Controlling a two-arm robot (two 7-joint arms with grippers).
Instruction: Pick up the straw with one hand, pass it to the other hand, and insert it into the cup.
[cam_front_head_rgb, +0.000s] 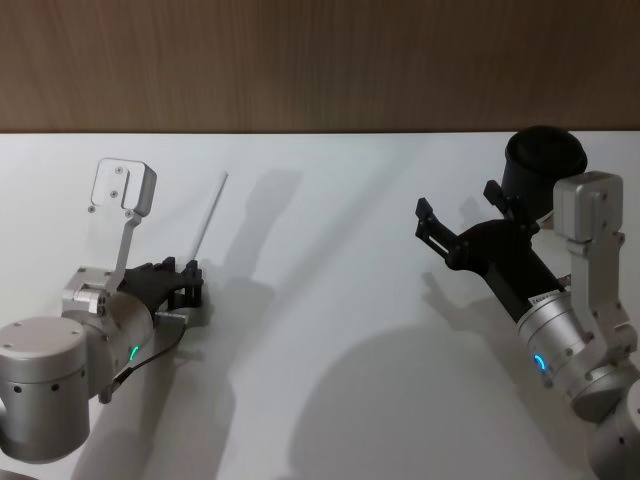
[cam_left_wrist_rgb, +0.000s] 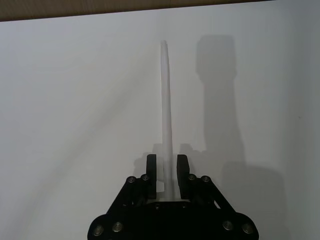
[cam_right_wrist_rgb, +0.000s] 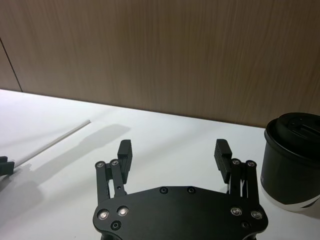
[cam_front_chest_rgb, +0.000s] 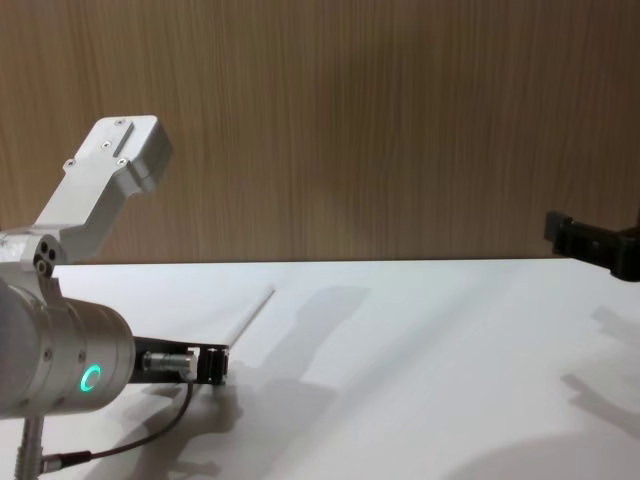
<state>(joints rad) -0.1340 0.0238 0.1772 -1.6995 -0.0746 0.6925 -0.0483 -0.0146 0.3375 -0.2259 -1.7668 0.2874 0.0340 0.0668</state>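
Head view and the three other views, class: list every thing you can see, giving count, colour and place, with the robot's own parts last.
straw: one, white, left side of the table, near end between the fingers of the left pincer.
cup: one, black with a black lid, far right of the table, just behind the right pincer.
table: one, white, under everything.
wall: one, brown wood panelling, behind the table.
left pincer: one, black, low at the left, narrowly open around the straw.
right pincer: one, black, open, at the right.
left arm: one, silver, green ring.
right arm: one, silver, blue ring.
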